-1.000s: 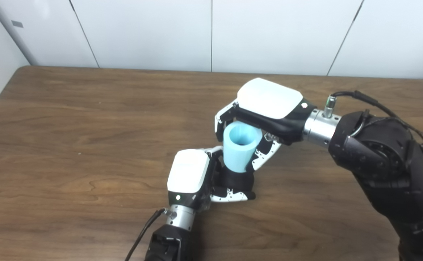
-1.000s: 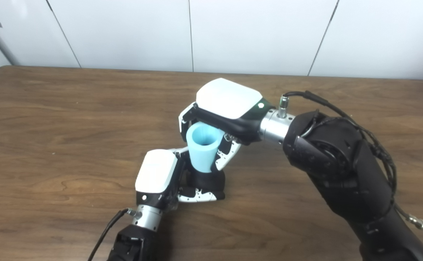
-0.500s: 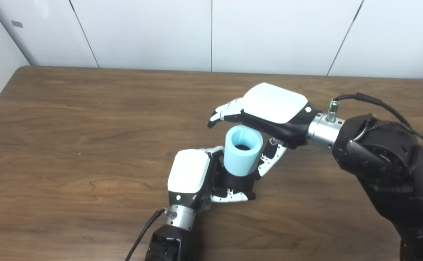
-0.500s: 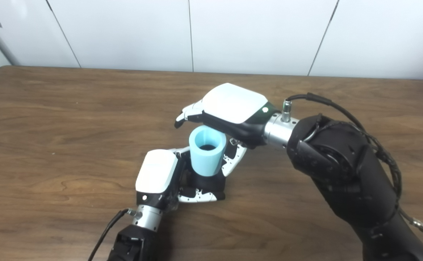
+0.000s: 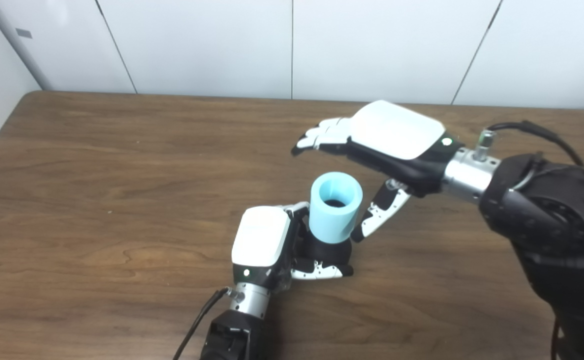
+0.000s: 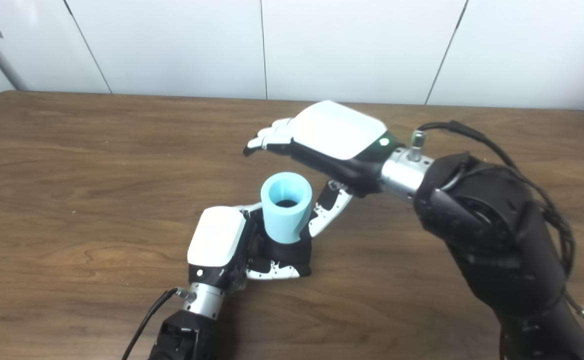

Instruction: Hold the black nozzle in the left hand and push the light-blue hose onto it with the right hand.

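The black nozzle (image 5: 325, 248) stands upright low in the middle of the table, and my left hand (image 5: 267, 245) is shut on it from the left. The light-blue hose (image 5: 335, 207), a short wide tube with its open end up, sits on top of the nozzle. My right hand (image 5: 387, 142) hovers above and to the right of the hose, open, its fingers (image 5: 322, 136) stretched leftward and its thumb (image 5: 379, 216) hanging down beside the hose. Nothing is in it. Most of the nozzle is hidden by the hose and my left hand's fingers.
The brown wooden table (image 5: 97, 175) runs back to a white panelled wall (image 5: 292, 45). A black cable (image 5: 197, 320) trails from my left wrist at the bottom edge. My bulky right forearm (image 5: 547, 225) covers the right side of the table.
My right hand let go of the light-blue hose, opened its fingers, and rose up and to the right. The hose stays seated on the nozzle; my left hand has not moved.
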Robot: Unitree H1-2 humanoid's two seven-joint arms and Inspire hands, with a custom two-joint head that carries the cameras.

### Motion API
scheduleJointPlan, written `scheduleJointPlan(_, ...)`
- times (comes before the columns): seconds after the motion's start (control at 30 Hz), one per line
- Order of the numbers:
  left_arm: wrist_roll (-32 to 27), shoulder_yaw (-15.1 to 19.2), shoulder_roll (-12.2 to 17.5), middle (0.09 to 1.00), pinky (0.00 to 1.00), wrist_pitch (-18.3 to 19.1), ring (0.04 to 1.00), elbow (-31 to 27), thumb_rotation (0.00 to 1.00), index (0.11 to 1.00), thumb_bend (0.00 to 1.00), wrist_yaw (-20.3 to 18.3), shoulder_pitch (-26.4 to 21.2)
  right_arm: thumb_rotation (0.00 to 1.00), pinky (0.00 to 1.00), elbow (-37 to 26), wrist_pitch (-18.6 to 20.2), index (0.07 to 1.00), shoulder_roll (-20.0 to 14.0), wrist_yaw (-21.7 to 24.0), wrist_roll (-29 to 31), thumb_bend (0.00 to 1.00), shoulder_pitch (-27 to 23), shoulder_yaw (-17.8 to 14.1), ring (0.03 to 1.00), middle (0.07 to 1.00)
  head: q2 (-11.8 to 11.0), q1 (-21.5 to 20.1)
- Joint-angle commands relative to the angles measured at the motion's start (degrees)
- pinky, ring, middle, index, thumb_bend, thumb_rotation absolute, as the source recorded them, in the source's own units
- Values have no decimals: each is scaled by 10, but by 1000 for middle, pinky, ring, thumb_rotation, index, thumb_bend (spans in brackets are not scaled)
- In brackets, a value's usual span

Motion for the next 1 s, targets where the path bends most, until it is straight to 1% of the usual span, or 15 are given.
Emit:
scheduleJointPlan(0.0, 3, -11, -8, 394, 355, 8, 423, 22, 0, 502, 519, -21, 17, 305, 770, -28, 5, 871, -17, -14, 5, 1000, -17, -24, 882, 875, 0, 1)
scheduleJointPlan(0.1, 0, -10, -8, 399, 377, 7, 450, 24, 0, 507, 519, -19, 16, 291, 786, -45, 21, 871, -23, -11, 16, 1000, -12, -45, 883, 874, 0, 3)
scheduleJointPlan(0.2, -2, -8, -7, 405, 393, 6, 468, 25, 0, 509, 519, -19, 16, 329, 818, -59, 25, 872, -31, -15, 28, 994, -6, -59, 887, 878, -1, 3)
scheduleJointPlan(0.27, -3, -7, -5, 402, 393, 6, 470, 24, 0, 507, 519, -21, 15, 384, 839, -70, 22, 902, -38, -14, 26, 960, 0, -63, 906, 904, -1, 2)
scheduleJointPlan(0.3, -3, -7, -4, 400, 389, 5, 465, 24, 0, 507, 519, -20, 15, 416, 837, -74, 16, 922, -42, -16, 25, 935, 7, -65, 920, 920, -1, 2)
scheduleJointPlan(0.37, -5, -5, -3, 394, 372, 3, 438, 24, 0, 503, 519, -20, 15, 535, 832, -82, 2, 973, -48, -23, 25, 845, 23, -64, 971, 976, -1, 2)
scheduleJointPlan(0.43, -5, -4, -1, 394, 365, 3, 434, 23, 0, 503, 519, -20, 15, 647, 864, -85, -13, 989, -49, -29, 24, 780, 40, -59, 993, 994, -1, 1)
scheduleJointPlan(0.5, -5, -3, 0, 395, 369, 3, 444, 23, 0, 504, 519, -21, 14, 749, 896, -87, -34, 994, -47, -40, 18, 754, 63, -55, 999, 999, -2, 0)
scheduleJointPlan(0.57, -5, -3, 1, 395, 372, 3, 447, 23, 0, 503, 519, -23, 14, 827, 934, -83, -62, 998, -44, -51, 3, 730, 84, -46, 1000, 1000, -2, 0)
scheduleJointPlan(0.63, -1, -4, 3, 392, 350, 5, 424, 23, 0, 500, 519, -26, 13, 887, 979, -77, -92, 1000, -37, -55, -25, 718, 98, -31, 1000, 1000, -2, 1)
scheduleJointPlan(0.7, 3, -4, 4, 391, 329, 7, 402, 22, 0, 498, 519, -29, 12, 913, 996, -73, -111, 1000, -27, -62, -45, 710, 109, -22, 1000, 1000, -2, 0)
scheduleJointPlan(0.73, 4, -4, 4, 432, 323, 8, 391, 22, 0, 491, 523, -29, 12, 912, 998, -72, -119, 1000, -22, -65, -55, 708, 114, -19, 1000, 1000, -2, 0)
scheduleJointPlan(0.8, 5, -4, 5, 399, 319, 8, 383, 22, 0, 495, 520, -31, 12, 921, 1000, -71, -128, 1000, -14, -68, -65, 706, 122, -18, 1000, 1000, -3, 0)
scheduleJointPlan(0.83, 5, -4, 5, 414, 323, 9, 385, 22, 0, 494, 521, -31, 13, 931, 1000, -71, -132, 1000, -11, -69, -67, 704, 127, -19, 1000, 1000, -2, -1)
scheduleJointPlan(0.97, 7, -3, 5, 394, 329, 12, 390, 21, 0, 499, 519, -37, 13, 961, 1000, -69, -144, 1000, -4, -75, -71, 698, 141, -23, 1000, 1000, -1, -2)
